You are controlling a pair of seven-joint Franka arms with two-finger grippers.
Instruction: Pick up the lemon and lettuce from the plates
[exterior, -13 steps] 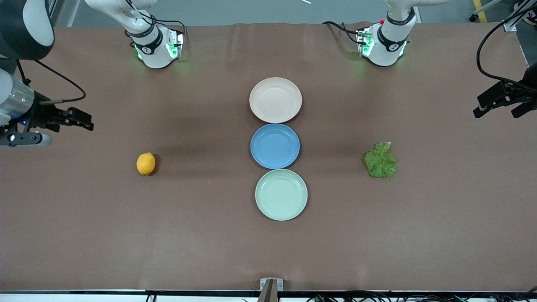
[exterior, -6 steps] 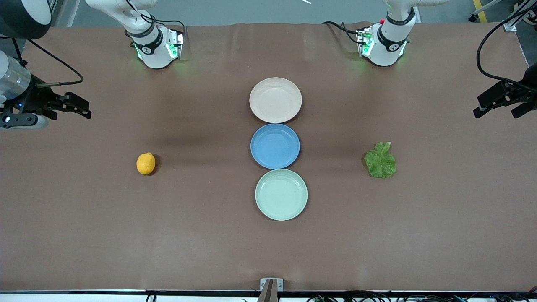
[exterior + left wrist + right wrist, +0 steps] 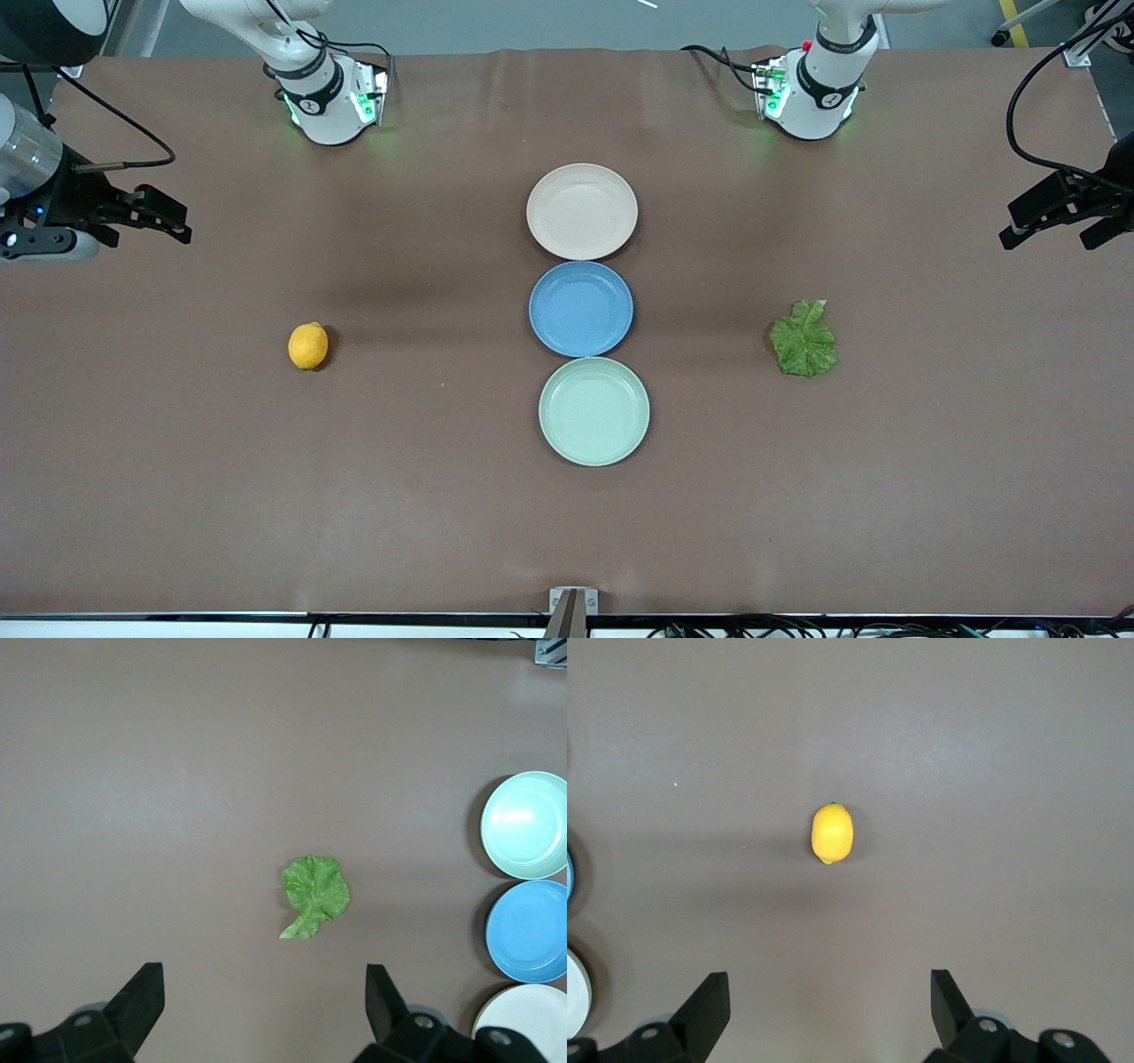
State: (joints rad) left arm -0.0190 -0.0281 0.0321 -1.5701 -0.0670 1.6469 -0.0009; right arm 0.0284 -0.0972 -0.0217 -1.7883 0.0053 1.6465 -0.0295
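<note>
The yellow lemon (image 3: 307, 346) (image 3: 832, 833) lies on the bare brown table toward the right arm's end, not on a plate. The green lettuce (image 3: 803, 340) (image 3: 314, 893) lies flat on the table toward the left arm's end. The beige-pink plate (image 3: 581, 211) and the mint plate (image 3: 594, 411) in the middle row hold nothing. My right gripper (image 3: 182, 227) (image 3: 829, 985) hangs open and empty over the table's edge at its own end, apart from the lemon. My left gripper (image 3: 1045, 234) (image 3: 264, 980) waits open and empty over its own end, apart from the lettuce.
A blue plate (image 3: 580, 308) sits between the beige-pink and mint plates, touching both. The two arm bases (image 3: 330, 102) (image 3: 811, 93) stand along the table's edge farthest from the front camera. A small bracket (image 3: 572, 601) is at the nearest edge.
My right gripper has drawn back from the lemon toward the robots' edge of the table, still open. The left arm, the lemon, the lettuce and the plates have not moved.
</note>
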